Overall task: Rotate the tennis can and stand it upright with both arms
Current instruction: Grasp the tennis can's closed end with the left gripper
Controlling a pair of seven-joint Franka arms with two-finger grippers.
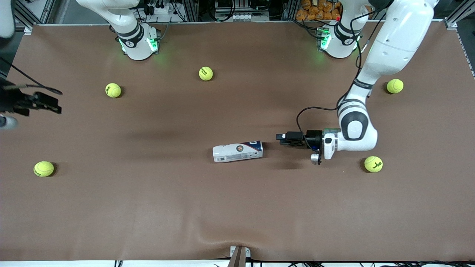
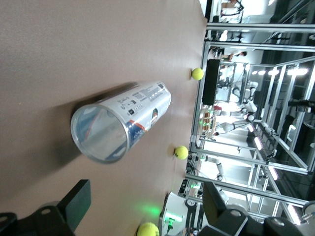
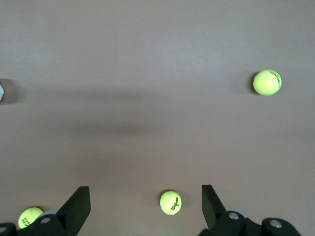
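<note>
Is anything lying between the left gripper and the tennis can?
Nothing visible. The left gripper, open, is low beside the open end of the can, which lies on its side, with only bare table between them.

Both arms are glossy white with rounded links and black rings at the joints. Each base glows green at its sides. The left arm (image 1: pixel 393 44) carries a black cable looping to its wrist, ending in the dark left gripper (image 1: pixel 281 138). The right gripper (image 1: pixel 44 104) is black, with wedge-shaped fingers (image 3: pixel 78 204)
</note>
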